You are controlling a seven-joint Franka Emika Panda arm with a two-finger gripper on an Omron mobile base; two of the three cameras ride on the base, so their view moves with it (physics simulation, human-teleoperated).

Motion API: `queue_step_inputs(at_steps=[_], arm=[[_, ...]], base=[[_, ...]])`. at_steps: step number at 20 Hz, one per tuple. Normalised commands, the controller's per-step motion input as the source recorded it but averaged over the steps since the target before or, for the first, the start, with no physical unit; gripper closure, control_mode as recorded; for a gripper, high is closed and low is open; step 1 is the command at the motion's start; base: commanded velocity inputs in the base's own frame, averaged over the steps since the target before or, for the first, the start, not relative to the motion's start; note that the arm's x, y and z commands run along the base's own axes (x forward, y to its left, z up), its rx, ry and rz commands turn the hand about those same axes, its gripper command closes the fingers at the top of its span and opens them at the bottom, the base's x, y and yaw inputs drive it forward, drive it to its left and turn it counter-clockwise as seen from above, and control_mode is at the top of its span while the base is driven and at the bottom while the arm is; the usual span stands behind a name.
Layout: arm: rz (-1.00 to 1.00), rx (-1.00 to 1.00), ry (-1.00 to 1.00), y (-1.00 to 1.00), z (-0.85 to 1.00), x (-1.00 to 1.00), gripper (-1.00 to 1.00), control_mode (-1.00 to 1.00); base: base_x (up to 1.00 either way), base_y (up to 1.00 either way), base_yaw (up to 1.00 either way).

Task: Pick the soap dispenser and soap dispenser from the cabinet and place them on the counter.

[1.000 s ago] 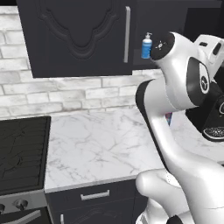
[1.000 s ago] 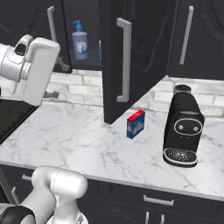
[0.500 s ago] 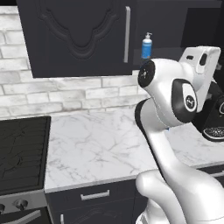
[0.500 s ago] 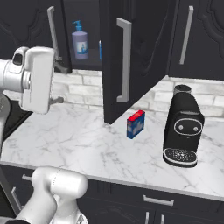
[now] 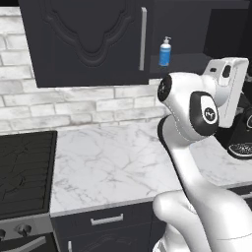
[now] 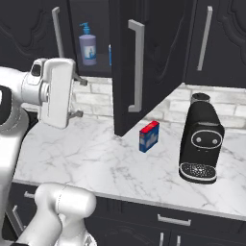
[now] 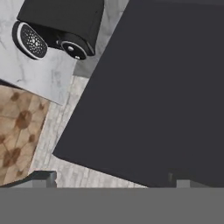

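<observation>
Motion dominates this moment: over the last second the arm has swung its hand out from in front of the cabinet [image 6: 158,53] opening and lowered it, so the gripper [image 6: 78,98] now hangs above the counter [image 5: 118,162], just left of the open door, with its claw spread wide and nothing between the tips. That likely means it is lining up for a first reach, since both bottles still stand on the cabinet shelf. The larger soap dispenser [image 6: 87,44], greyish-purple with a blue pump, stands upright near the shelf's front edge; the small bright-blue soap dispenser [image 5: 165,51] with a white pump stands upright near the same edge. A coffee machine [image 6: 201,144] and a small box [image 6: 149,136] occupy the counter.
</observation>
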Motion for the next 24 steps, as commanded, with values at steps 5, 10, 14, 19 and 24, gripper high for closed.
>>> queue_step_inputs(at_steps=[5, 10, 14, 19, 24], arm=[[-0.16, -0.05, 0.07, -0.23, -0.06, 0.08, -1.00, -1.00], [-0.15, -0.05, 0.05, -0.27, -0.06, 0.04, -1.00, -1.00], [-0.11, -0.05, 0.03, -0.34, -0.02, 0.00, -1.00, -1.00], [-0.10, -0.03, 0.02, -0.38, 0.00, -0.02, -1.00, -1.00], [-0.10, -0.02, 0.02, -0.39, -0.03, -0.02, -1.00, -1.00]], base=[[0.00, 0.00, 0.00], [0.00, 0.00, 0.00], [0.00, 0.00, 0.00], [0.00, 0.00, 0.00], [0.00, 0.00, 0.00]])
